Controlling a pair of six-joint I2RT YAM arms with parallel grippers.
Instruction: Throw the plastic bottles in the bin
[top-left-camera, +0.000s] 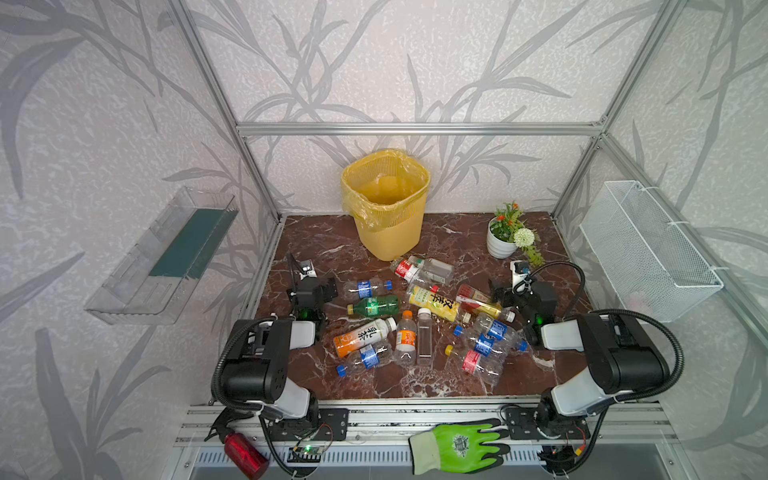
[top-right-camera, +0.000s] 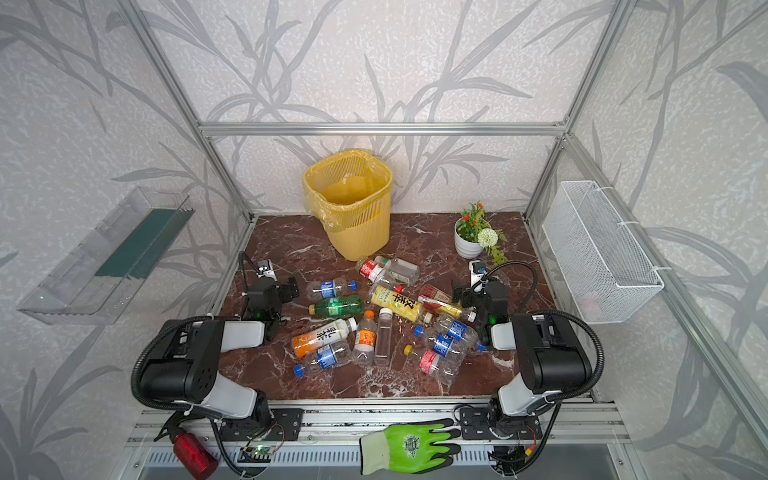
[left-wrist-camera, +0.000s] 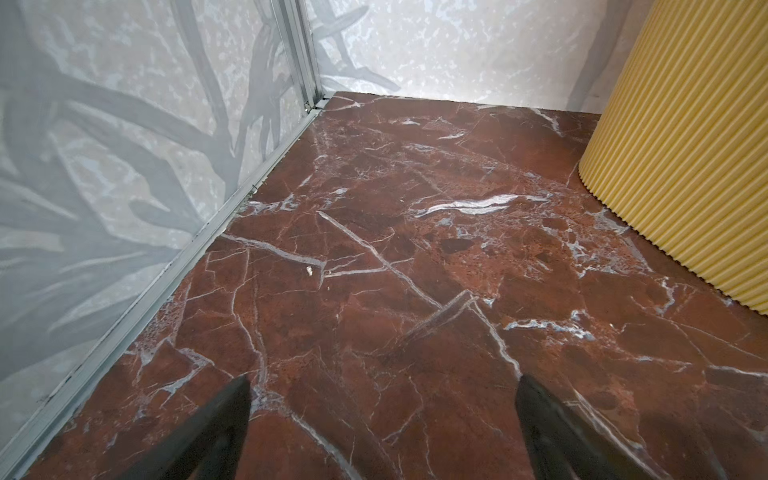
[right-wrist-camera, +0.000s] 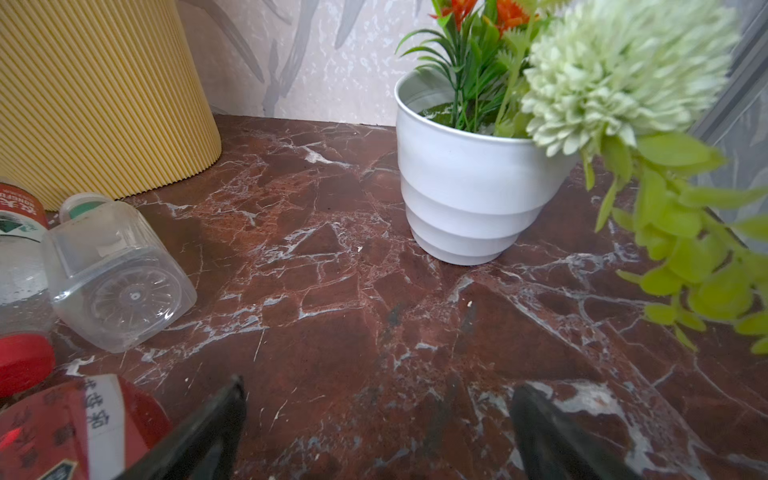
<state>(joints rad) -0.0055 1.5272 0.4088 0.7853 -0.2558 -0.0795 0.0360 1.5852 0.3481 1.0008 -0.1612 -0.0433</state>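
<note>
The bottles (top-left-camera: 432, 305) lie scattered before the bin (top-left-camera: 390, 237).

Pale walls (top-left-camera: 374, 62) papered with grey bamboo-leaf shapes close in three sides, braced by an aluminium frame (top-left-camera: 415, 129). The counter (top-left-camera: 328, 245) is glossy red-brown marble veined white (real stone or a print, hard to say). A clear plastic shelf (top-left-camera: 124, 282) hangs on the left wall and a white wire basket (top-left-camera: 648, 249) on the right. A white flower pot (top-left-camera: 498, 245) stands near the counter's far right corner. The light is soft and even.
</note>
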